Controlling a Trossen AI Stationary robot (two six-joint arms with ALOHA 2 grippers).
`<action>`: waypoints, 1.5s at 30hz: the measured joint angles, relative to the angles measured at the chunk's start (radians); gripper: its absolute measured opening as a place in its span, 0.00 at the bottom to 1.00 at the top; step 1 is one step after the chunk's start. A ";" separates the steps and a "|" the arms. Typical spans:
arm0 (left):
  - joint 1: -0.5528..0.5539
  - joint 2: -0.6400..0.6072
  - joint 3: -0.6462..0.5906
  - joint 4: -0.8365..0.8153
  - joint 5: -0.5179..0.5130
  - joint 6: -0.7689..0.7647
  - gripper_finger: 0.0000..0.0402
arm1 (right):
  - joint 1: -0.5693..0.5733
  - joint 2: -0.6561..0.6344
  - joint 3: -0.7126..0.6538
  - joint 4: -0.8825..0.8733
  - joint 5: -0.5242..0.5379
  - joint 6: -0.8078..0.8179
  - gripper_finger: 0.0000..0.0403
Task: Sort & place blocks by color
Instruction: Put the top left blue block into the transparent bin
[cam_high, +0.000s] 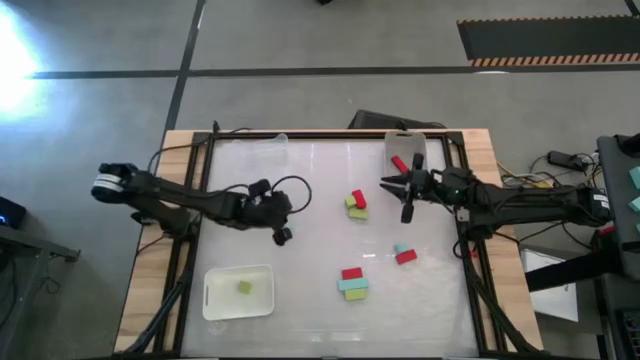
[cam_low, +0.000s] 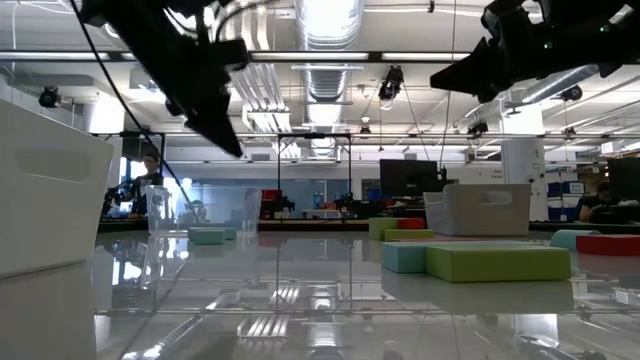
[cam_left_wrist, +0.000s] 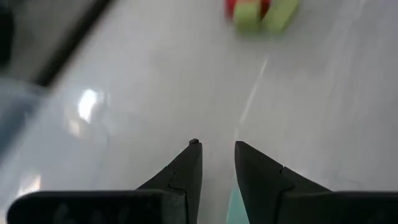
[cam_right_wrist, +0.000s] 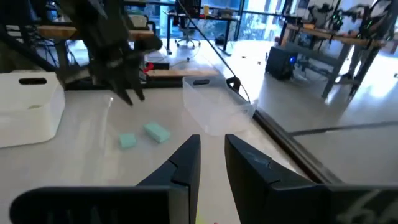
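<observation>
Both nearly closed, empty, the left gripper (cam_high: 282, 236) and right gripper (cam_high: 406, 213) flank the red-and-green blocks (cam_high: 357, 204), likely light, rigid, best pinched across flat sides.

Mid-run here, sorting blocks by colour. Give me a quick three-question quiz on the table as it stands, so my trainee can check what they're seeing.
1. True or false: the white tray holds a single yellow-green block.
2. Pick one: the block lying in the grey tray at the top right of the high view is A) teal, B) red, C) yellow-green.
3. Fill in: in the right wrist view, the two blocks on the table below the left gripper are both coloured ____.

Key: 1 true; 2 B; 3 teal.
</observation>
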 joint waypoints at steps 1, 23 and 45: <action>0.013 0.018 0.014 -0.041 0.023 -0.031 0.20 | 0.000 -0.003 0.004 -0.002 0.000 -0.013 0.16; 0.181 0.106 0.016 -0.143 0.289 0.166 0.26 | 0.000 -0.074 0.051 -0.076 0.000 -0.131 0.15; 0.225 0.108 -0.131 0.102 0.197 0.190 0.46 | 0.000 -0.077 0.050 -0.092 0.000 -0.122 0.15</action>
